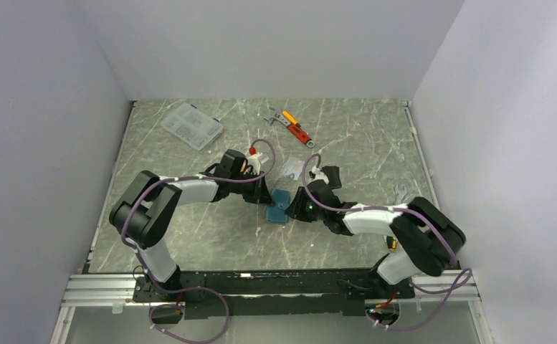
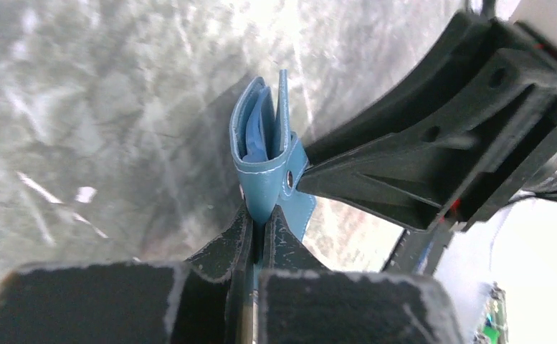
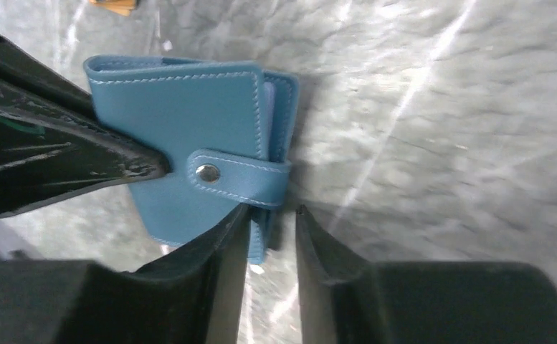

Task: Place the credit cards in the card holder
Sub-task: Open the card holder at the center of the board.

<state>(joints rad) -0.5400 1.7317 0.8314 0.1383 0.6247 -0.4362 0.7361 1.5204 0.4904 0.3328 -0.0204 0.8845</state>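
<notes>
From the top camera, the card holder (image 1: 279, 204) is at the middle of the bench (image 1: 347, 143), folded shut, directly between the two arms. The left gripper (image 1: 267, 197) meets it from the left and the right gripper (image 1: 294, 206) from the right. Farther back lie a clear plastic box (image 1: 191, 125) and an orange-handled tool (image 1: 297, 127), both well apart from the holder, while a black flat item (image 1: 293, 168) lies just behind the right arm.

In the left wrist view, the card holder (image 2: 264, 158) stands on edge. Its near border is pinched between the left gripper (image 2: 261, 218), whose fingers are pressed together on the teal leather. The right gripper (image 2: 311, 179) noses in from the right, touching the holder at its snap strap (image 2: 289, 179).

In the right wrist view, the card holder (image 3: 182, 122) shows its closed cover with the strap (image 3: 239, 175) buttoned. The right gripper (image 3: 272, 215) sits at the holder's lower corner, jaws apart, with that corner just inside the gap. The left gripper (image 3: 146, 168) presses in from the left. An orange thing (image 3: 114, 6) is cut off at the top edge, too cropped to identify.
</notes>
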